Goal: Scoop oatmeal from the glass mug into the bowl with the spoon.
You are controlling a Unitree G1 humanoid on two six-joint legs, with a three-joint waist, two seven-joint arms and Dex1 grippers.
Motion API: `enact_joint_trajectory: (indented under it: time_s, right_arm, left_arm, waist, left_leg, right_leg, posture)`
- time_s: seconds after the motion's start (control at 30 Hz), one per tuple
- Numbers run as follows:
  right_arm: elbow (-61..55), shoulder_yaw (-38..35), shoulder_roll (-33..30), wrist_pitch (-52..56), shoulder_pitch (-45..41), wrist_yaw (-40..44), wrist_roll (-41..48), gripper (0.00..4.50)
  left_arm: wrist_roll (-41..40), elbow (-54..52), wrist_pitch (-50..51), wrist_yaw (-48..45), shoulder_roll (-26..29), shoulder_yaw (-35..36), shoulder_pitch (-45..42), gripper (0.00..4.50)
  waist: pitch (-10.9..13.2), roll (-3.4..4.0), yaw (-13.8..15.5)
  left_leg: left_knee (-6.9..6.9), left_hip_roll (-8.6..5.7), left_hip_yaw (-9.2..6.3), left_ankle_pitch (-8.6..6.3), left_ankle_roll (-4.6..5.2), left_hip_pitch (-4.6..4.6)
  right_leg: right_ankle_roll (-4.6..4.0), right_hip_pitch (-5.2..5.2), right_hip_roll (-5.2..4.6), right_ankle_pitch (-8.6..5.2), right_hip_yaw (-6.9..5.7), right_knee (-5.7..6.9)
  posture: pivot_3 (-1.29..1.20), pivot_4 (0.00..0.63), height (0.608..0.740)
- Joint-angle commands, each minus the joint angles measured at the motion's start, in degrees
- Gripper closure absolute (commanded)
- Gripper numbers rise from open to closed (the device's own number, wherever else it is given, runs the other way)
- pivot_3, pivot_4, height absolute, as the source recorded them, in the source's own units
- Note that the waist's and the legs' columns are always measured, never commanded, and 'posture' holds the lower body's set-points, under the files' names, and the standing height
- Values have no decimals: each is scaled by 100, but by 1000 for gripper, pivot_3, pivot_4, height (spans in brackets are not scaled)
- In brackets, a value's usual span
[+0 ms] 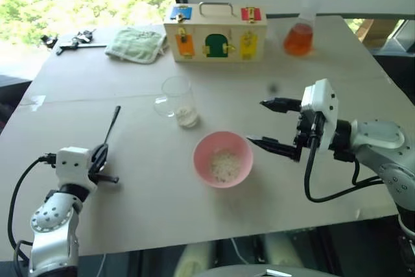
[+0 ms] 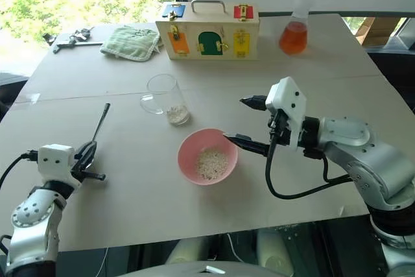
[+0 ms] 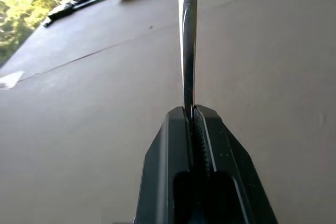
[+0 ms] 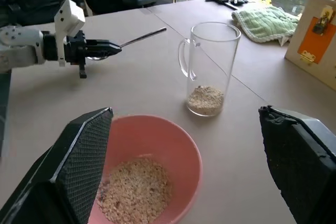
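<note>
1 mug, 1 bowl, 1 spoon

Clear glass mug stands upright, a bit of oatmeal inside. Pink bowl just nearer has more flakes. Silver spoon sits far left, clamped in the left hand.

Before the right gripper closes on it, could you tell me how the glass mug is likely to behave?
The glass mug looks tall and narrow, so a push near its rim may tip it. With only a little oatmeal at the bottom, it is probably light. Its smooth clear wall could be slippery and fragile.
</note>
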Motion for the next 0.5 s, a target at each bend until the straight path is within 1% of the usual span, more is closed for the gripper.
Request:
enact_joint_trajectory:
  time_s: [0.03,0.13,0.27,0.37,0.5]
  right_arm:
    - [76,-270,147,201,-80,-9,529,0]
    - [214,-292,162,348,-96,54,742,0]
    - [381,-186,159,518,-116,159,892,0]
    - [453,-103,265,716,-178,72,1030,0]
    - [667,-167,647,1273,-333,-586,1478,0]
  left_arm:
    - [838,-1397,-880,461,-268,-306,387,4472]
    - [1002,-1970,-1169,355,-411,-780,687,4472]
    - [712,-2372,-1211,-309,-200,-1623,890,4472]
    - [459,-2375,-1049,-715,4,-2061,672,4472]
    - [334,-2255,-967,-1036,167,-2443,190,4472]
  waist:
    - [-1,-1,75]
    - [-1,0,115]
    - [0,3,69]
    - [1,7,57]
    - [1,7,53]
  left_leg:
    - [1,0,0,0,0,0]
    - [3,-4,1,0,2,0]
    - [4,-2,2,-1,3,0]
    - [3,1,1,-1,2,1]
    - [5,1,1,0,2,1]
  right_leg:
    - [0,2,0,1,1,0]
    - [3,7,-5,5,0,-3]
    - [2,6,-2,6,-1,-2]
    - [2,5,2,6,-3,0]
    - [1,6,2,6,-3,2]
  posture:
    - [0,150,740]
    - [0,150,740]
    - [0,150,740]
    - [0,150,740]
    - [0,150,740]
